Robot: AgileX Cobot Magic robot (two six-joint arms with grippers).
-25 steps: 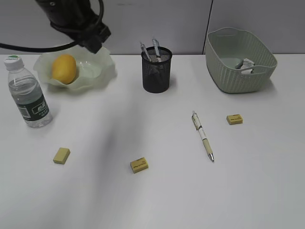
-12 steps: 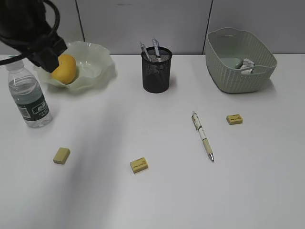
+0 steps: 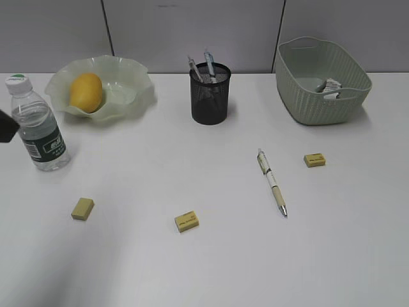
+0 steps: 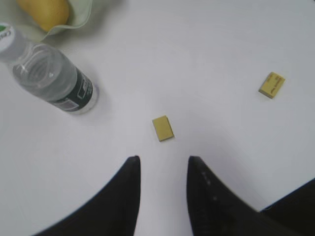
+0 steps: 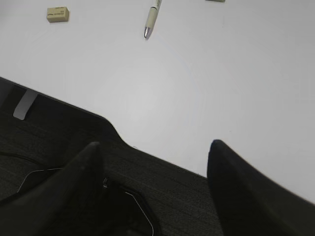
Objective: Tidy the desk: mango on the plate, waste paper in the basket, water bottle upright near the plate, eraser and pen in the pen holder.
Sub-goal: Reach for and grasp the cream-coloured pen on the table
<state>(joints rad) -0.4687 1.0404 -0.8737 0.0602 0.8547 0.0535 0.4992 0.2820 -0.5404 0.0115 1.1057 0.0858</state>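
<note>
The yellow-orange mango (image 3: 85,91) lies in the wavy-rimmed green plate (image 3: 130,88). The water bottle (image 3: 39,125) stands upright left of the plate. A black mesh pen holder (image 3: 210,99) holds two pens. The waste paper (image 3: 331,85) lies in the basket (image 3: 319,105). On the desk (image 3: 192,166) lie a pen (image 3: 273,182) and three erasers (image 3: 82,208) (image 3: 186,221) (image 3: 314,160). My left gripper (image 4: 162,160) hangs open and empty above the desk, just short of one eraser (image 4: 163,128), with the bottle (image 4: 54,81) to its left. My right gripper (image 5: 155,145) is open and empty over the desk's front edge.
In the exterior view only a dark bit of the left arm (image 3: 5,126) shows at the left edge beside the bottle. The right wrist view shows the pen's tip (image 5: 151,20) and an eraser (image 5: 57,14) far ahead, and a dark surface below the desk edge.
The left arm has swung from above the plate to the left and toward the desk's front edge, almost out of the exterior view. The mango, plate and bottle stand uncovered; nothing on the desk has moved.
</note>
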